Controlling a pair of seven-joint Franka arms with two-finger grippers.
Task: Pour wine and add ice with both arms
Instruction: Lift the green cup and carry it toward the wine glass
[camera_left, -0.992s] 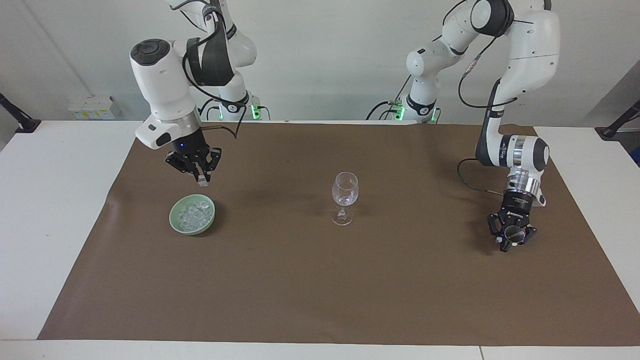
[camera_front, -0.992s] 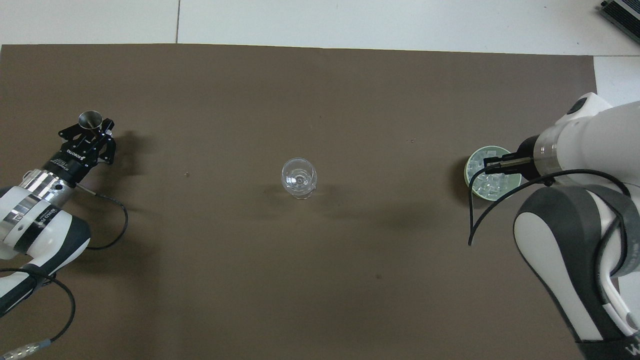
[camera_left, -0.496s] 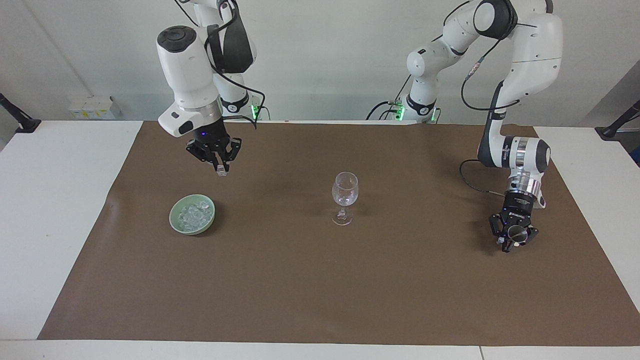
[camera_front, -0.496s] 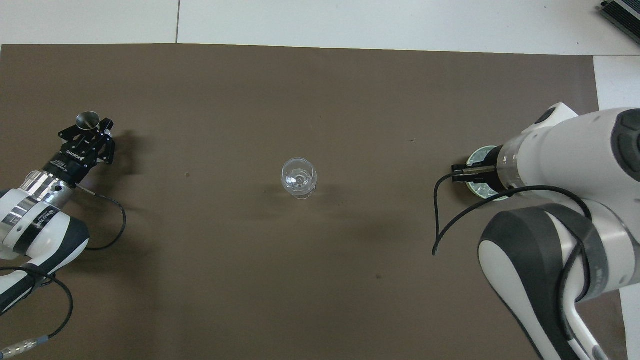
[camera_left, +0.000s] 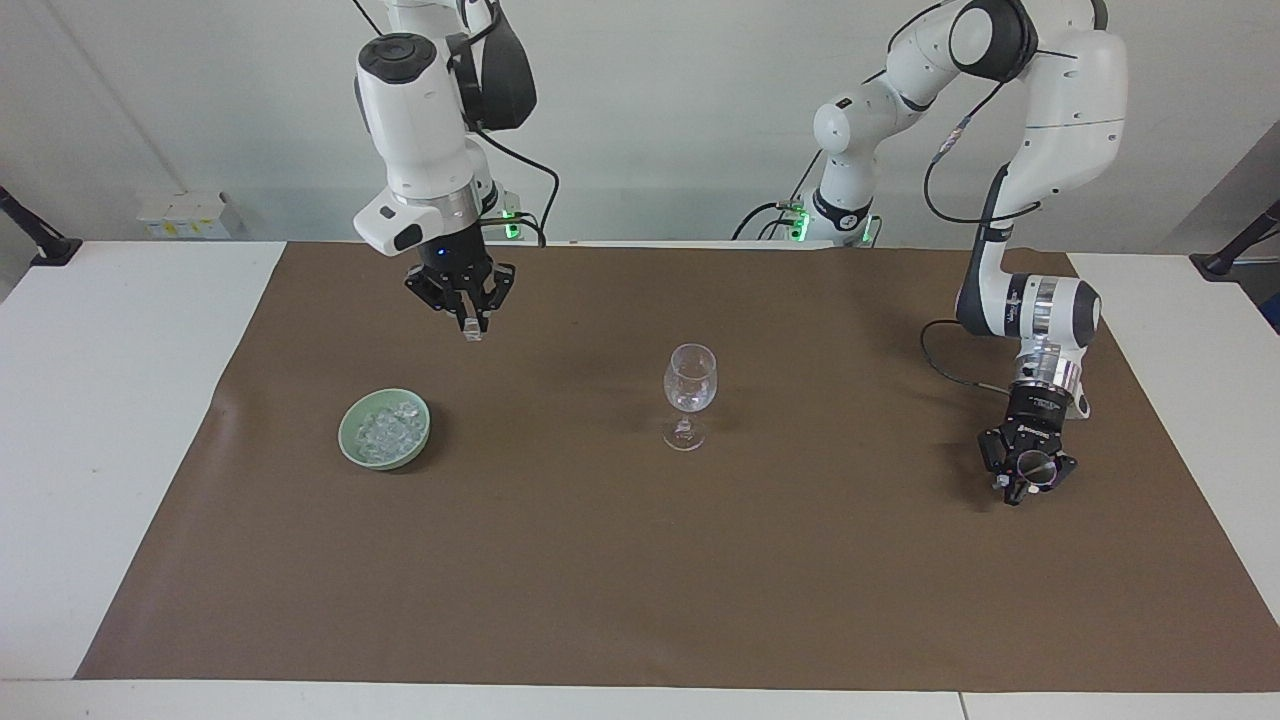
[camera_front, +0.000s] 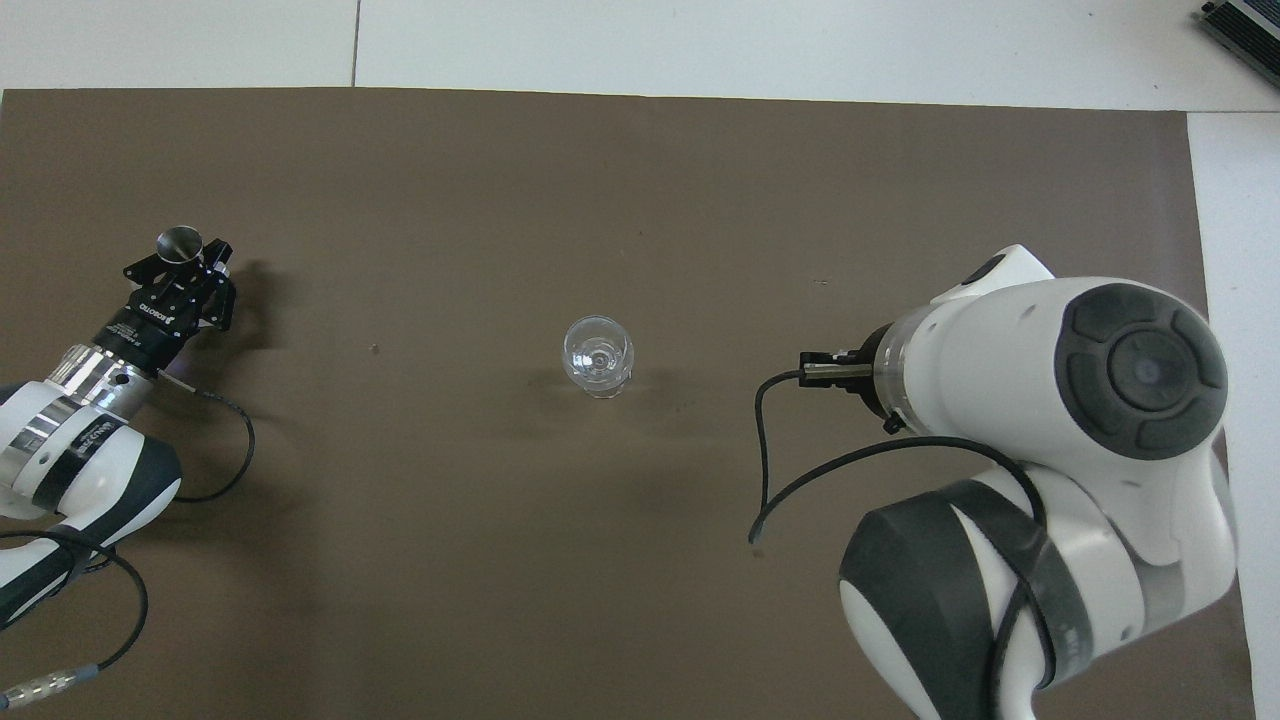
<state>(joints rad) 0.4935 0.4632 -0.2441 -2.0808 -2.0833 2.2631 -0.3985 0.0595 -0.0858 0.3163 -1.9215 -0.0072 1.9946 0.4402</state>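
Ice (camera_left: 384, 428) heaped in green bowl (camera_left: 352, 449). Right gripper (camera_left: 469, 326) raised over mat (camera_left: 640, 560), pinching one ice chunk (camera_left: 471, 334). Left gripper (camera_left: 1027, 478) clamped on metal cup (camera_front: 180, 241). Gripper lettering unreadable.

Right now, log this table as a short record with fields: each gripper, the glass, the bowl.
right gripper: shut on a clear ice chunk, raised over the brown mat, between bowl and glass
left gripper: shut on a small metal cup, low over the mat
clear stemmed wine glass: upright, mid-mat
pale green bowl: holds ice
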